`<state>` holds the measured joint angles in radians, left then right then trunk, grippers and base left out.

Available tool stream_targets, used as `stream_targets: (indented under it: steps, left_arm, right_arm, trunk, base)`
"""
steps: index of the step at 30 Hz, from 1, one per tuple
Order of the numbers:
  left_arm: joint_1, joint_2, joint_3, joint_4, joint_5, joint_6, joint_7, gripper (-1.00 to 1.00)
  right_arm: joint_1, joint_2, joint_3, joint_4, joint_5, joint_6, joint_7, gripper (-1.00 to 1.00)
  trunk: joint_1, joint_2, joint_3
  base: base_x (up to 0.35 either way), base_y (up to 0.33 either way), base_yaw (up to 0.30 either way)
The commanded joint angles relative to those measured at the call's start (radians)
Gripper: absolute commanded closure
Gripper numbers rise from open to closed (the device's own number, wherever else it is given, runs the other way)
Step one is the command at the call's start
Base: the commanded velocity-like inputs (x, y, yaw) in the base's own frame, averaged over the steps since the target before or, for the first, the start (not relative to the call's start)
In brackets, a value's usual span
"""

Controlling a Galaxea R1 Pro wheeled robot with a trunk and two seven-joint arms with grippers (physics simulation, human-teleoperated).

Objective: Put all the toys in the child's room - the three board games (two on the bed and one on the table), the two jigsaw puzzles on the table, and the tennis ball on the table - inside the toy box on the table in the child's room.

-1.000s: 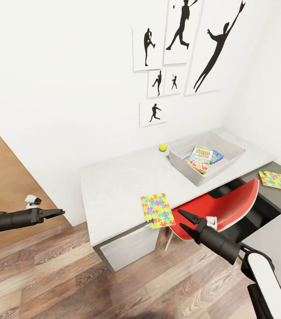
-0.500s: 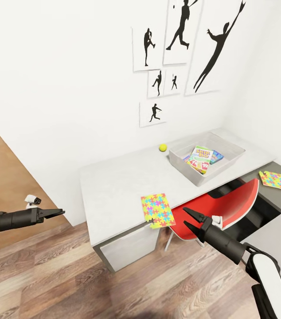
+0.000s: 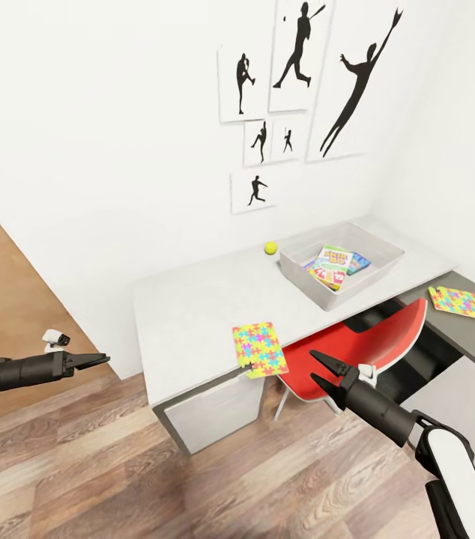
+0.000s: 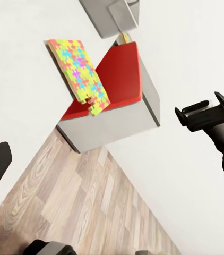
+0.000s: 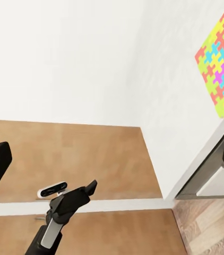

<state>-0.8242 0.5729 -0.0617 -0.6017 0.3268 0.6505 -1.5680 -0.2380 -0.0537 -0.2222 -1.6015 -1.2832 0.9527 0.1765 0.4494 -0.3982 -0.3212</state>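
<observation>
On the long grey table (image 3: 192, 311) stands the translucent toy box (image 3: 376, 271) with board games (image 3: 333, 263) lying inside it. The tennis ball (image 3: 270, 248) rests on the table just left of the box. One jigsaw puzzle (image 3: 258, 349) (image 4: 77, 69) (image 5: 223, 74) lies at the table's front edge, slightly overhanging it. A second jigsaw puzzle (image 3: 458, 302) lies on the dark side desk at right. My right gripper (image 3: 320, 368) (image 4: 202, 110) hangs open and empty in front of the chair, below and right of the near puzzle. My left gripper (image 3: 101, 360) (image 5: 83, 192) is open and empty, far left of the table over the floor.
A red chair (image 3: 361, 348) is pushed under the table beside the white-grey drawer unit (image 3: 215, 408). Black sports silhouettes (image 3: 297, 67) hang on the white wall. Wood-plank floor (image 3: 192, 486) lies between me and the table.
The whole view has shifted a little, so the camera has moved. My right gripper moved slightly to the right since a second ago. The left arm has kept its place.
</observation>
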Motion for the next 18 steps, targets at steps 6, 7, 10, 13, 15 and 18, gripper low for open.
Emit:
stream_targets:
  steps: [6, 7, 10, 13, 15, 18]
  left_arm:
    - [-0.001, 0.000, -0.009, 0.000, 0.004, 0.010, -0.003, -1.00]
    - [-0.001, 0.000, -0.009, 0.000, 0.004, 0.010, -0.003, -1.00]
    - [0.000, 0.001, -0.007, 0.000, 0.010, 0.013, -0.003, -1.00]
    - [0.001, 0.008, -0.005, 0.000, 0.011, 0.015, -0.003, -1.00]
    - [0.001, 0.011, -0.005, 0.000, 0.012, 0.016, -0.003, -1.00]
    - [0.002, 0.013, -0.006, 0.000, 0.014, 0.017, -0.003, -1.00]
  right_arm:
    - [0.002, 0.000, -0.002, 0.001, 0.010, 0.005, 0.010, -1.00]
    - [0.003, 0.000, -0.002, 0.001, 0.011, 0.005, 0.010, -1.00]
    - [0.009, -0.001, -0.004, 0.002, 0.010, 0.005, 0.011, -1.00]
    - [0.011, 0.000, -0.007, 0.001, 0.010, 0.005, 0.030, -1.00]
    - [0.012, -0.001, -0.008, 0.002, 0.012, 0.005, 0.044, -1.00]
    - [0.012, -0.001, -0.011, 0.002, 0.014, 0.005, 0.057, -1.00]
  trunk:
    - [0.001, -0.002, 0.008]
    - [0.001, -0.002, 0.009]
    - [0.001, -0.002, 0.014]
    - [0.001, -0.002, 0.019]
    - [0.001, -0.002, 0.023]
    - [0.001, -0.002, 0.028]
  base:
    - [-0.013, -0.016, 0.000]
    - [-0.004, -0.005, 0.000]
    - [-0.002, -0.002, 0.000]
    - [0.000, 0.000, 0.000]
    - [0.000, 0.000, 0.000]
    - [0.000, 0.000, 0.000]
